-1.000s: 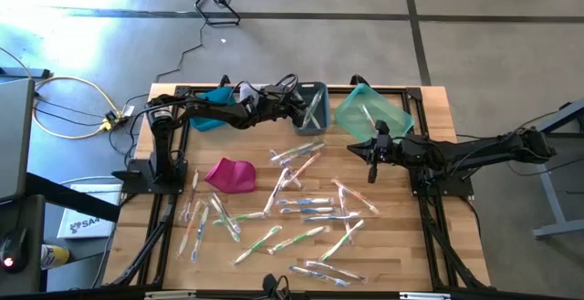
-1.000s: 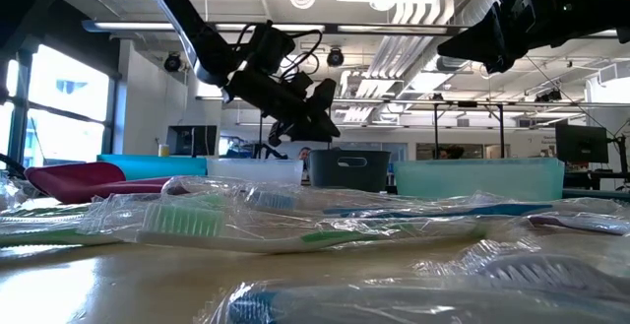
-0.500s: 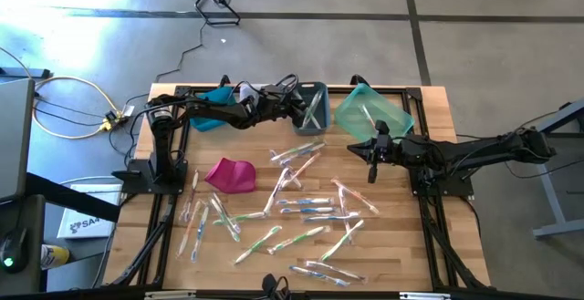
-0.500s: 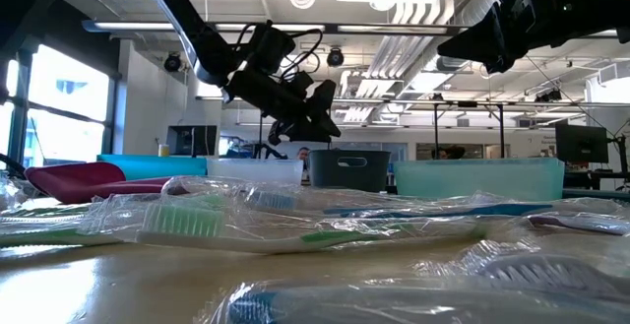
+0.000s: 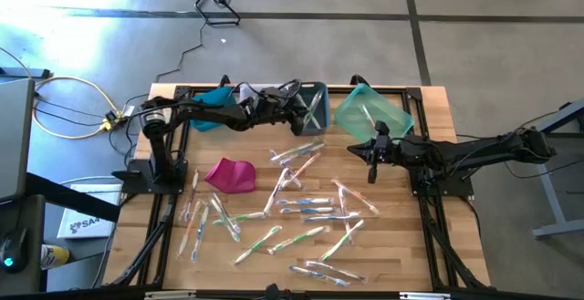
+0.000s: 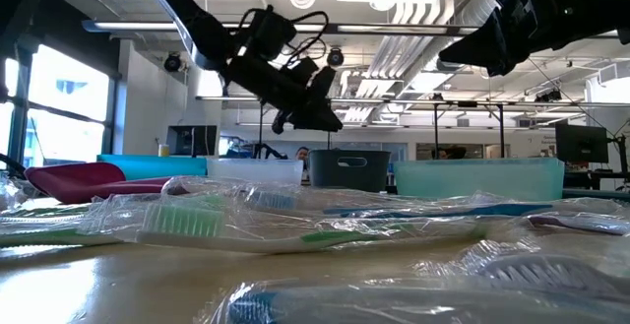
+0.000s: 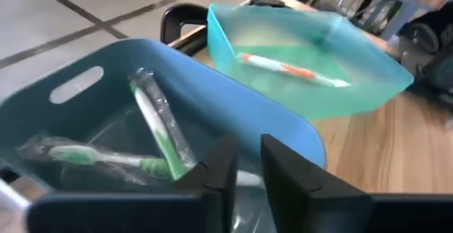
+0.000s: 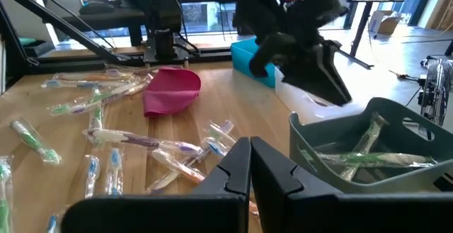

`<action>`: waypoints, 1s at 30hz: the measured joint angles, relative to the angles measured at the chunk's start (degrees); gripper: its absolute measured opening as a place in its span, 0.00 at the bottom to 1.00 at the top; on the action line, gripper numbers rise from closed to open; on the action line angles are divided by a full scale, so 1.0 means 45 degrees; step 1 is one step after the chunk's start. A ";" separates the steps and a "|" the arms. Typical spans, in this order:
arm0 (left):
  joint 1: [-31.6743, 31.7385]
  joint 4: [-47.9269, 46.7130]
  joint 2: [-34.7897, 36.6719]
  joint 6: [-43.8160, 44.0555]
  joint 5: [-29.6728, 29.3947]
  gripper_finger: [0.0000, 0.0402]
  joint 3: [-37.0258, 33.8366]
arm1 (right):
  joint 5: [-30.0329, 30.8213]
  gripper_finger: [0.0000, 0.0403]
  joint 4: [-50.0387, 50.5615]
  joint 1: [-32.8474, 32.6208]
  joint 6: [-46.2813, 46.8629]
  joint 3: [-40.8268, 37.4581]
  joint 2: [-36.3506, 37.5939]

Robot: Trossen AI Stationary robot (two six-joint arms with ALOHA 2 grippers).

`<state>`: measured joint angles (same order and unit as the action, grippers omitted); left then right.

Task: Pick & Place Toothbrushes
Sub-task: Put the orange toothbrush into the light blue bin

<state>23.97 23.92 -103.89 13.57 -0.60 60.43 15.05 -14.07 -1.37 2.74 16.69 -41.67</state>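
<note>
Lifted slightly above the grey bin, left gripper narrowing, empty. Right gripper shut, idle. Wrapped toothbrushes scattered on table: light, slippery; best pinched mid-handle.

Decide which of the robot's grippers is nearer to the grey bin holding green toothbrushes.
Left. The left gripper hangs just above the grey bin, at its edge. The right gripper hovers farther off, over the table in front of the teal bin.
</note>
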 joint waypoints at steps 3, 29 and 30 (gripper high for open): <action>-0.0179 -0.0785 0.0560 -0.0311 -0.0035 0.04 -0.0001 | -0.0001 0.01 0.0062 0.0000 0.0000 0.0000 0.0000; -0.2841 -0.4311 0.2475 -0.1392 -0.0065 0.01 -0.0069 | -0.0020 0.01 0.0036 0.0000 0.0155 0.0000 0.0000; -0.2837 -0.4311 0.2475 -0.1391 -0.0081 0.01 -0.0069 | -0.0025 0.01 0.0036 0.0000 0.0155 0.0000 0.0001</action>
<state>11.20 4.51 -92.75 7.31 -0.96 60.12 14.94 -13.91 -1.37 3.44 16.69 -41.67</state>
